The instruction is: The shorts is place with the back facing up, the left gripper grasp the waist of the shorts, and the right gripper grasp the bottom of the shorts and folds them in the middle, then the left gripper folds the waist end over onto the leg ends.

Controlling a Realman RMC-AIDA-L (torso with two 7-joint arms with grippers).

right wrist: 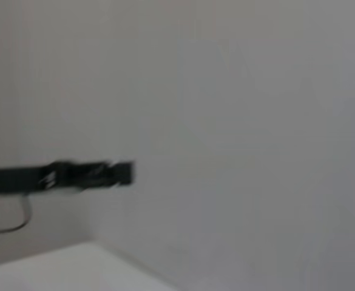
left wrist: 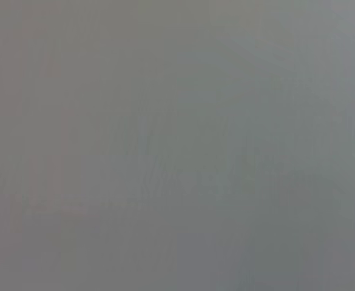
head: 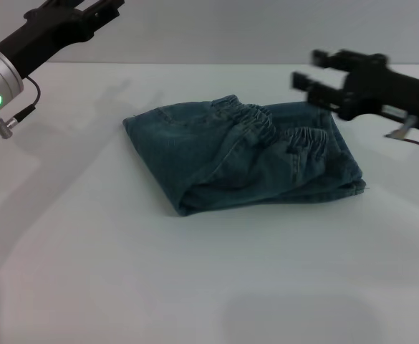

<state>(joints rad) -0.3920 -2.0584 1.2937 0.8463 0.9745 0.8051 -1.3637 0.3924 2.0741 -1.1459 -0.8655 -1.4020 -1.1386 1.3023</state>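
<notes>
On the white desk, the shorts lie folded, waist on top.
Left pincer far left, state hard to tell; right pincer looks part open, empty, beside the far-right edge.

The shorts lie folded on the table, between both claws

The left gripper tips are cut off; leg ends hidden.
</notes>
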